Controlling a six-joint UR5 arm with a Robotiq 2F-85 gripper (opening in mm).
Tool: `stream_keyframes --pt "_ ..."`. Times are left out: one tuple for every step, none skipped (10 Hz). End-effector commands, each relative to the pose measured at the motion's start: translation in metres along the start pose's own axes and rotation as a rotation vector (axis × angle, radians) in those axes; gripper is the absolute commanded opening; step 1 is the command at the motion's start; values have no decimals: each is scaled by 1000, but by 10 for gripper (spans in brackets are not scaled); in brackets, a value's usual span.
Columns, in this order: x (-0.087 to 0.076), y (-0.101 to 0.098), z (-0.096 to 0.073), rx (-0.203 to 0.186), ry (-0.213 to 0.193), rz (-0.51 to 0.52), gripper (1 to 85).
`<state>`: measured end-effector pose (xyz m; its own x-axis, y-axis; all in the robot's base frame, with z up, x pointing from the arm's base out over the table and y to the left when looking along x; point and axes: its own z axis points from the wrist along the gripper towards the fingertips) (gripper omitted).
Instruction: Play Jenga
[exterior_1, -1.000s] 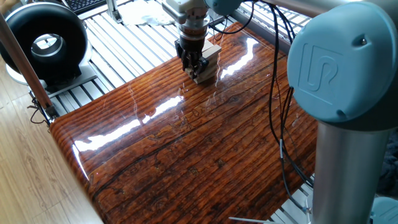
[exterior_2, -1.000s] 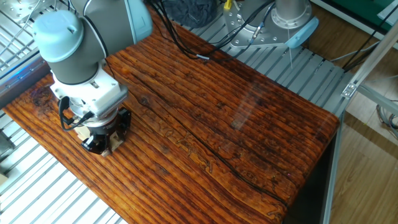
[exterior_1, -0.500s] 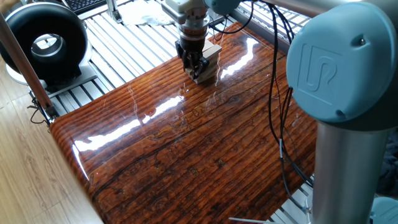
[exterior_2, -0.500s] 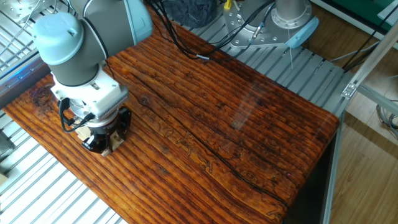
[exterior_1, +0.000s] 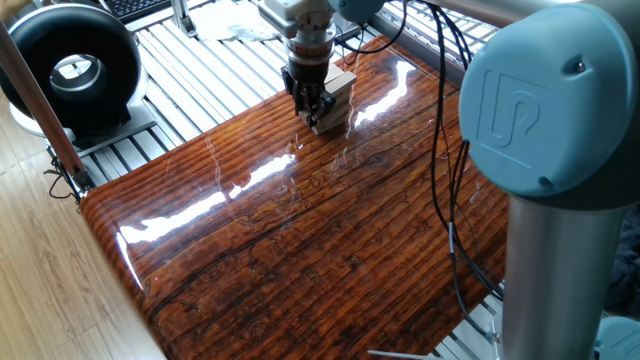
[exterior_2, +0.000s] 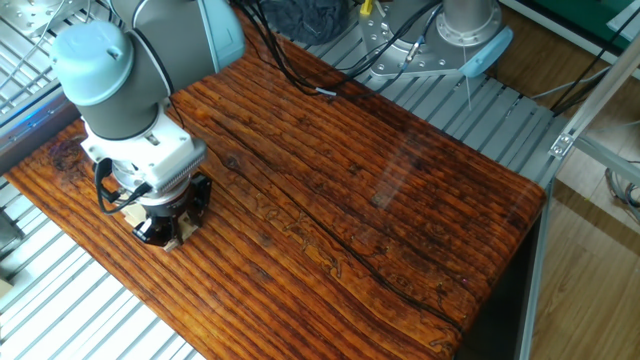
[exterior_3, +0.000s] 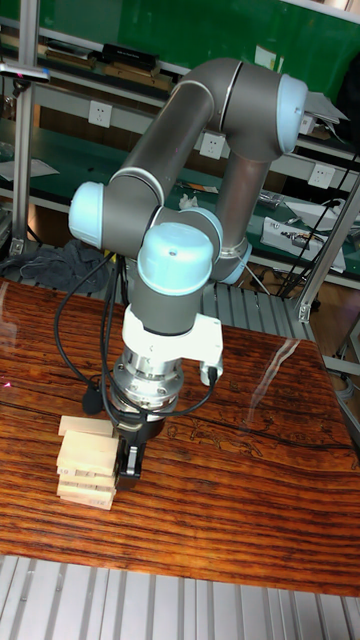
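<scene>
While nothing has shifted, tool (exterior_3: 130, 462) low beside Jenga tower (exterior_3: 88, 462), grip state unclear

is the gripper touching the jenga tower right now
Cannot tell. In the tall fixed view the gripper sits tight against the tower with no visible gap, but the contact line itself is hidden; the other views block it too.

The only legible mark is the embossed "UR" logo on the round blue cap of the robot arm's joint (exterior_1: 545, 105), at the upper right of one fixed view. The white papers on the shelves at the right of the tall fixed view are too small to read.
</scene>
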<state>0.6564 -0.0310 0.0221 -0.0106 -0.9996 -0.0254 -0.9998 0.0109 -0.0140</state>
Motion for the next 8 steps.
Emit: stream_keyframes --pt "0 -1 -2 0 -1 9 407" --pt "1 -1 -2 -1 3 9 407" --pt "1 -1 -2 -1 6 10 407" --pt "2 -1 -2 -1 7 10 407" --pt "2 -1 -2 -1 7 10 407" --pt "1 -2 -2 -1 6 10 407" --pt "1 -2 -2 -1 6 12 407" --pt "0 -1 -2 -3 4 13 407"
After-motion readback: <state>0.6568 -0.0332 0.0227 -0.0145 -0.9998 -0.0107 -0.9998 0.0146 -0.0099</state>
